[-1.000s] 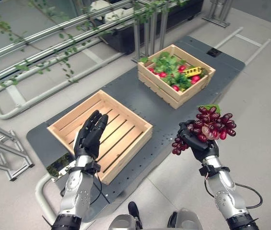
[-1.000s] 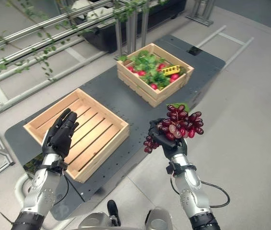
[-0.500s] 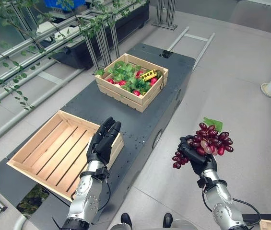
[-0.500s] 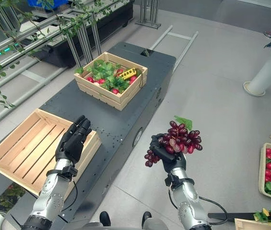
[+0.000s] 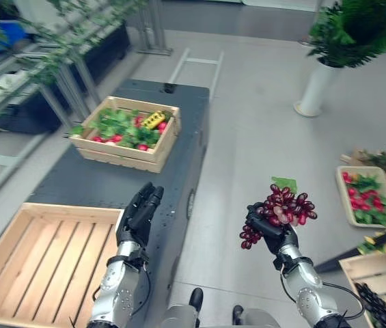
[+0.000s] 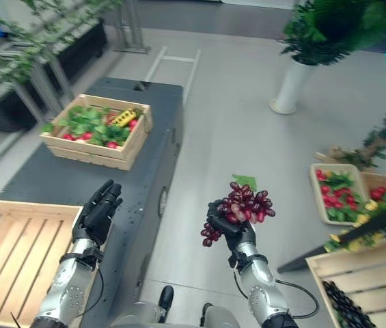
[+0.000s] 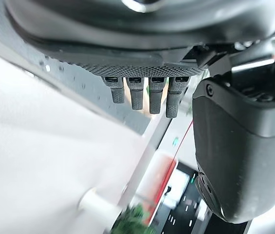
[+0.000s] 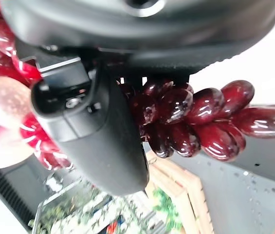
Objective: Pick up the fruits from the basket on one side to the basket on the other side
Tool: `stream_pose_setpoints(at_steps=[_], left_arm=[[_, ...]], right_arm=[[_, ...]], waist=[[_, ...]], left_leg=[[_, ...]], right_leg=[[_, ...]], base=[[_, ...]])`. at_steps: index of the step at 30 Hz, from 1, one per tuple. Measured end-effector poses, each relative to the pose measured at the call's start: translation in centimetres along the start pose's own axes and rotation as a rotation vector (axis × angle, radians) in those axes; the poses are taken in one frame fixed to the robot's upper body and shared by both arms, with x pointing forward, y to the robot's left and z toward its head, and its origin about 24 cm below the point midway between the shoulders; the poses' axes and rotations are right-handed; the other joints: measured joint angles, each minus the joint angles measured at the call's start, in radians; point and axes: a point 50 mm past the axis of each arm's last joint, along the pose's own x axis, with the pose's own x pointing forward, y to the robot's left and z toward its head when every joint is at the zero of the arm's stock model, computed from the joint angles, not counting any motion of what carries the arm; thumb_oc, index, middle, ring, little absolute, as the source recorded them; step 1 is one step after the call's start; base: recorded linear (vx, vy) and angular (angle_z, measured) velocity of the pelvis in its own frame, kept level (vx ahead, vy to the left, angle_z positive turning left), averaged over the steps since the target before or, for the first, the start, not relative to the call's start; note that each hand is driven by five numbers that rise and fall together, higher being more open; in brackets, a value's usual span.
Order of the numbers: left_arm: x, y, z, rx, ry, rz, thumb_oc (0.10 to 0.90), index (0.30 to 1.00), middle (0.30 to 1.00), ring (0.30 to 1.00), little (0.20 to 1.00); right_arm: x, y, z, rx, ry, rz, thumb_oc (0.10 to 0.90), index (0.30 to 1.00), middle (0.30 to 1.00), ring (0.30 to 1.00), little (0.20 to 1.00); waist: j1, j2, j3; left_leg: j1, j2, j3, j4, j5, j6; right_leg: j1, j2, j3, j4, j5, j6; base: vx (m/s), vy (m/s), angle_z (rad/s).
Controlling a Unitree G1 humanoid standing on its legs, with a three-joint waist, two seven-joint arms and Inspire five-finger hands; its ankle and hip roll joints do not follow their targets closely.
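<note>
My right hand [image 5: 269, 231] sits right of centre in the lower half of the head view, fingers curled tight around a bunch of dark red grapes [image 5: 285, 208]; the bunch is lifted clear of everything, over the grey floor [image 5: 247, 137], with a green leaf at its top and a small cluster drooping at the lower left of my hand; in the right wrist view the glossy grapes [image 8: 191, 117] press against my palm and thumb. My left hand [image 5: 138, 213] is held up at lower centre-left with fingers straight and relaxed, grasping nothing, above the edge of the dark platform [image 5: 97, 178]; an empty wooden crate [image 5: 35, 256] lies at the lower left corner; a second wooden crate [image 5: 126, 133], full of greenery and red fruit, stands on the platform at upper left. A tray of red fruit [image 5: 363, 195] lies on the floor at the right edge; a white plant pot [image 5: 313, 89] stands at upper right.
</note>
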Motion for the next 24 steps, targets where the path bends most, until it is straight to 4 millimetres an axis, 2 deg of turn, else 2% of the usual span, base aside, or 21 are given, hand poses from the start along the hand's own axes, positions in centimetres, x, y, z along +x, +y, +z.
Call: stream_pose_setpoints(at_steps=[2,4,7,15,19,20,21,22,23,24], left_arm=[[0.0,-0.3,0.0,-0.010,-0.005,-0.006,0.800,0.900,0.900,0.900,0.900],[0.2,-0.4,0.2,-0.007,-0.014,-0.010,0.800,0.900,0.900,0.900,0.900],[0.1,-0.4,0.1,-0.005,-0.010,-0.018,0.800,0.900,0.900,0.900,0.900],[0.2,-1.0,0.1,0.045,-0.007,-0.067,0.800,0.900,0.900,0.900,0.900],[0.1,-1.0,0.0,0.048,-0.002,-0.078,0.800,0.900,0.900,0.900,0.900],[0.1,-1.0,-0.1,0.046,0.001,-0.076,0.800,0.900,0.900,0.900,0.900],[-0.2,-0.6,-0.1,0.049,0.005,-0.064,0.800,0.900,0.900,0.900,0.900],[-0.3,-0.3,-0.1,0.057,0.008,-0.055,0.800,0.900,0.900,0.900,0.900],[-0.6,0.0,-0.3,0.046,0.016,-0.040,0.800,0.900,0.900,0.900,0.900],[-0.8,0.1,-0.4,0.043,0.019,-0.035,0.800,0.900,0.900,0.900,0.900]], right_arm=[[-0.8,-0.6,-1.2,0.017,0.035,-0.032,0.400,0.300,0.300,0.300,0.300],[-1.6,-0.9,-2.1,0.030,0.064,-0.053,0.400,0.300,0.300,0.300,0.300],[-2.7,-1.5,-3.2,0.041,0.101,-0.083,0.400,0.300,0.300,0.300,0.300],[-2.4,-1.3,-3.1,0.042,0.099,-0.066,0.400,0.300,0.300,0.300,0.300],[-2.7,-1.3,-3.5,0.045,0.122,-0.038,0.400,0.300,0.300,0.300,0.300],[-2.7,-1.3,-3.6,0.045,0.129,-0.034,0.400,0.300,0.300,0.300,0.300],[-2.3,-1.1,-3.7,0.044,0.146,-0.011,0.400,0.300,0.300,0.300,0.300],[-2.0,-0.8,-3.7,0.044,0.159,0.018,0.400,0.300,0.300,0.300,0.300],[-2.0,-0.7,-3.9,0.044,0.171,0.042,0.400,0.300,0.300,0.300,0.300],[-2.0,-0.7,-3.9,0.044,0.176,0.048,0.400,0.300,0.300,0.300,0.300]], waist=[[-0.013,0.022,0.009],[-0.024,0.026,0.010],[-0.034,0.025,0.009],[-0.061,0.025,0.010],[-0.070,0.025,0.010],[-0.068,0.026,0.010],[-0.048,0.034,0.012],[-0.024,0.034,0.014],[-0.016,0.034,0.014],[-0.017,0.034,0.014]], left_leg=[[0.026,-0.002,0.001,-0.026,0.016,0.000],[0.039,0.000,0.001,-0.039,0.045,0.010],[0.064,0.005,0.011,-0.068,0.056,0.013],[0.122,0.014,0.064,-0.113,0.042,0.024],[0.126,0.020,0.121,-0.113,0.031,0.030],[0.126,0.026,0.151,-0.113,0.031,0.030],[0.124,0.055,0.219,-0.113,0.024,0.028],[0.121,0.082,0.280,-0.113,0.019,0.030],[0.122,0.101,0.355,-0.113,0.018,0.031],[0.122,0.109,0.397,-0.113,0.016,0.032]], right_leg=[[0.027,0.006,0.018,-0.027,0.004,0.007],[0.035,0.004,0.019,-0.034,0.010,0.006],[0.057,0.005,0.022,-0.066,0.017,0.016],[0.093,0.010,0.026,-0.117,0.027,0.018],[0.083,0.014,0.037,-0.130,0.053,0.020],[0.066,0.021,0.020,-0.125,0.068,0.025],[0.038,0.044,-0.033,-0.126,0.116,0.033],[0.018,0.050,-0.095,-0.119,0.116,0.027],[-0.011,0.040,-0.200,0.005,0.073,-0.036],[-0.018,0.032,-0.231,0.073,0.049,-0.043]], base=[[0.04,0.143,-0.35],[0.05,0.093,-0.14],[0.06,0.118,-0.11],[0.04,0.123,-0.22],[-0.01,0.052,-0.39],[-0.06,0.036,-0.81],[-0.06,0.034,-1.32],[-0.03,0.026,-1.68],[-0.02,-0.002,-1.35],[0.00,-0.061,-1.08]])
